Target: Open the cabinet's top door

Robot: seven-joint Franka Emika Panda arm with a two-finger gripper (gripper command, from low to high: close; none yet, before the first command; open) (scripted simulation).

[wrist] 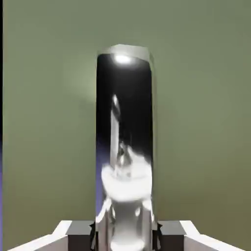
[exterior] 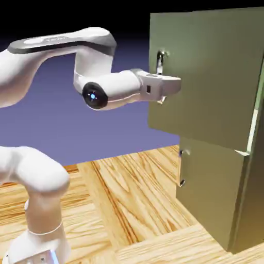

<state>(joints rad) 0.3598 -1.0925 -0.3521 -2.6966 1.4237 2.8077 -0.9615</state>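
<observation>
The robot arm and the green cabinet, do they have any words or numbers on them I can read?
None can be read.
Robot arm: a faint pale mark on the dark grey strip, too blurred to read.
Cabinet: plain green, no writing.
Handle: only shiny reflections.

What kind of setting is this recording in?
Likely a rendered simulation bench: a bare wood-grain table, a lone olive-green cabinet and a flat blue-violet backdrop, nothing else.
</observation>
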